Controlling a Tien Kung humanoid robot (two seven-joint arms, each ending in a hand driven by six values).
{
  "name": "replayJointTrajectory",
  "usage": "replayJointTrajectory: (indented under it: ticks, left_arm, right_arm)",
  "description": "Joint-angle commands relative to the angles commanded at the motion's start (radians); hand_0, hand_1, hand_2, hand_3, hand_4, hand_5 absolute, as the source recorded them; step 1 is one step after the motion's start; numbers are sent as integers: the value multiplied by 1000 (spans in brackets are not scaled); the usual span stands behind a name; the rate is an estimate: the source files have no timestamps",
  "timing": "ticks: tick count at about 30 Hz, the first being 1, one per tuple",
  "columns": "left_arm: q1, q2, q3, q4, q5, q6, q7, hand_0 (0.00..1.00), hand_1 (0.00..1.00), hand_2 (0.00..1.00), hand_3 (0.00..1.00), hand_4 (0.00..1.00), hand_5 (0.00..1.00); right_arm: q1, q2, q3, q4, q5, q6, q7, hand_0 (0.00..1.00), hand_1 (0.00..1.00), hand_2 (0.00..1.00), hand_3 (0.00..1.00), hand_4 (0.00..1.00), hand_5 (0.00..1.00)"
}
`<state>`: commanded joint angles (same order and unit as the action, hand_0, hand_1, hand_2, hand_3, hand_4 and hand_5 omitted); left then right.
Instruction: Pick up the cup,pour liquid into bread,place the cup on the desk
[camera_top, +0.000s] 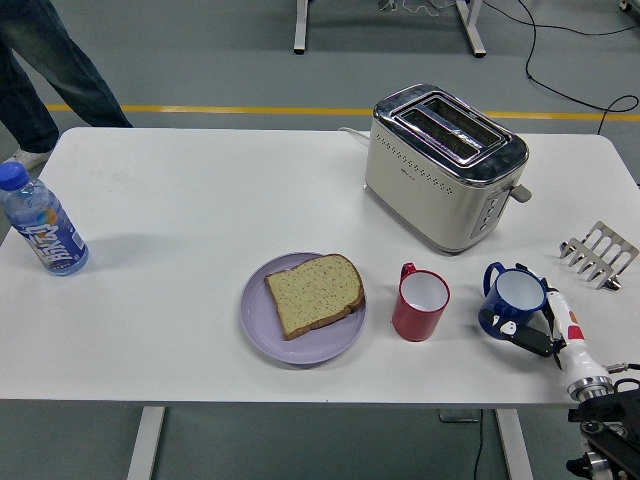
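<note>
Cup (420, 305), red, stands upright nr the table's (200, 200) front edge, mouth up, handle toward far side, just right of purple plate (262, 325) w/ bread (314, 294). Blue cup (512, 302) sits at the front-right corner; right hand (545, 325) touches it, fingers curled round it. White table, grey floor w/ yellow line. Person's legs cut off top left.

White-and-black hand (553, 325) — red markings
</note>
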<state>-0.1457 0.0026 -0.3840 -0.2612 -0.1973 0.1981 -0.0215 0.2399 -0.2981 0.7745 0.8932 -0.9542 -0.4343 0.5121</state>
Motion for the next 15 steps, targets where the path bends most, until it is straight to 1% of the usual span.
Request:
replayJointTrajectory:
  ticks: [1, 6, 7, 12, 13, 15]
  left_arm:
    - [0, 0, 0, 0, -1, 0, 0, 690, 756, 773, 611, 396, 998]
    - [-1, 0, 4, 0, -5, -1, -2, 690, 756, 773, 611, 396, 998]
    - [-1, 0, 4, 0, -6, -1, -2, 690, 756, 773, 611, 396, 998]
    - [-1, 0, 7, 0, -9, -1, -3, 690, 756, 773, 611, 396, 998]
    - [-2, 0, 7, 0, -10, -1, -3, 690, 756, 773, 611, 396, 998]
    - [-2, 0, 7, 0, -10, -1, -3, 690, 756, 773, 611, 396, 998]
  right_arm:
    - [0, 0, 0, 0, -1, 1, -1, 896, 791, 927, 989, 970, 213]
    - [0, -1, 4, 2, -7, 7, -5, 896, 791, 927, 989, 970, 213]
    - [0, -1, 5, 3, -8, 8, -5, 928, 815, 948, 998, 998, 214]
    - [-1, -1, 12, 6, -11, 11, -6, 928, 815, 948, 998, 998, 214]
    - [-1, -1, 12, 6, -12, 14, -8, 946, 837, 965, 998, 998, 215]
    - [-1, -1, 12, 7, -14, 16, -8, 946, 837, 965, 998, 998, 215]
